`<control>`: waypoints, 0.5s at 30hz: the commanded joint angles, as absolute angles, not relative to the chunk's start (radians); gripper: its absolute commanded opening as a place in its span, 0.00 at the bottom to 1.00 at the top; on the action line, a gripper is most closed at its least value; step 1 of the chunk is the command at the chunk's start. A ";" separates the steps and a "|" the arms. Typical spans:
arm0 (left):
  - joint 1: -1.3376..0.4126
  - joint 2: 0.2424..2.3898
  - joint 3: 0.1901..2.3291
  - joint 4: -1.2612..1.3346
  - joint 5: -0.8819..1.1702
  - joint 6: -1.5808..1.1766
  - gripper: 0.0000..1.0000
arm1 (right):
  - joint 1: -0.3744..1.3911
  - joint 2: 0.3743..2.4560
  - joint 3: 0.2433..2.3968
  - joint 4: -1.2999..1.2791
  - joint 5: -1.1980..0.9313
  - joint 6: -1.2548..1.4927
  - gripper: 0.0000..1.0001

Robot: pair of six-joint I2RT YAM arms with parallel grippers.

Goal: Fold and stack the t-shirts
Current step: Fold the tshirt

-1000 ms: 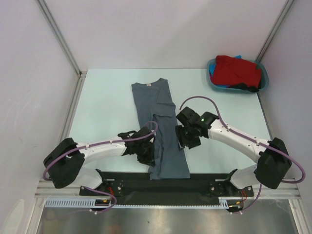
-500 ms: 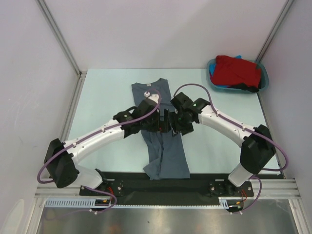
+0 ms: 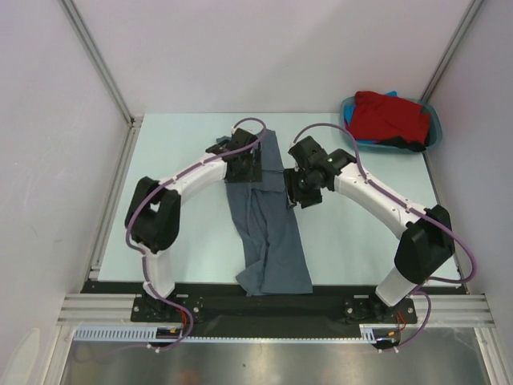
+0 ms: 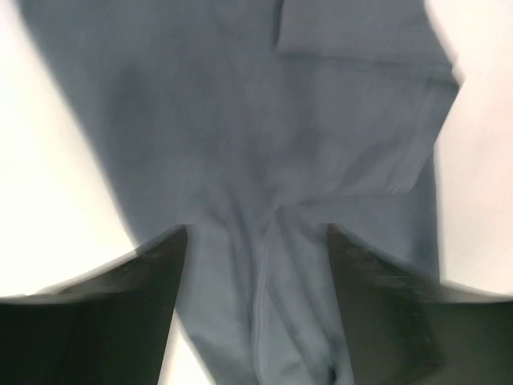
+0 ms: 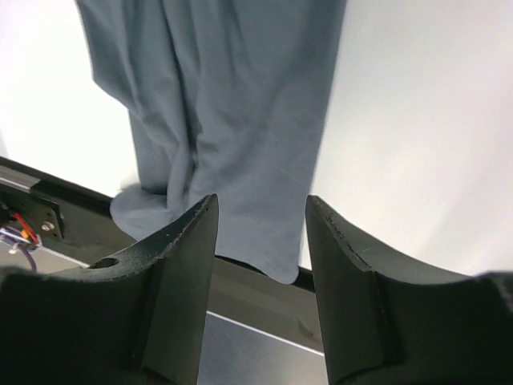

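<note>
**Mid-fold at the bench:** Two arms reach over the grey shirt [image 3: 268, 249]. It lies as a long, narrow strip down the middle of the table [image 3: 176, 200], with one end far up the table and the other lapping the black rail [image 3: 200, 301] at the near edge. The left gripper [image 3: 244, 167] hangs over the strip's far end. The right gripper [image 3: 298, 192] stands at the strip's right edge, a little nearer.

Both wrist cameras show the fingers spread wide and gripping nothing. The left fingers [image 4: 112, 321] frame a blurred view of a tucked-in flap and rumpled cloth. The right fingers [image 5: 172, 297] frame the strip running down to its near end. The red shirt [image 3: 390, 115] sits heaped in the tub [image 3: 361, 143] at the far right corner, well apart from the work.

The lengthwise folds look finished, so the crosswise fold is likely the step in hand.

- **Grip:** Each gripper should take one corner of the same end and pinch every layer, tucked cloth included. Catching only the top layer would pull the earlier folds open.
- **Straighten first:** The near half lies skewed and creased down its middle. A gentle tug straight would help before folding, or the edges will not meet.
- **Carry and release:** The two corners should rise only enough to clear the cloth and travel level and in step so the strip does not twist. The fingers should let go once the end rests flat on its mate.
</note>
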State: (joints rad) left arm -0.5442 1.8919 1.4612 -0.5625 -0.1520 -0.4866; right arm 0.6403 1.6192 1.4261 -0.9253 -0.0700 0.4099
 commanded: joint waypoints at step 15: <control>-0.419 2.215 1.934 -0.725 -0.069 -0.483 0.00 | 0.589 1.851 1.701 -1.022 -0.117 0.377 0.47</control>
State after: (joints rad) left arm -0.4503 2.1853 1.8854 -0.6621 -0.0734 -0.4694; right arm 0.5938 1.8404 1.6447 -0.9939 -0.1097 0.3912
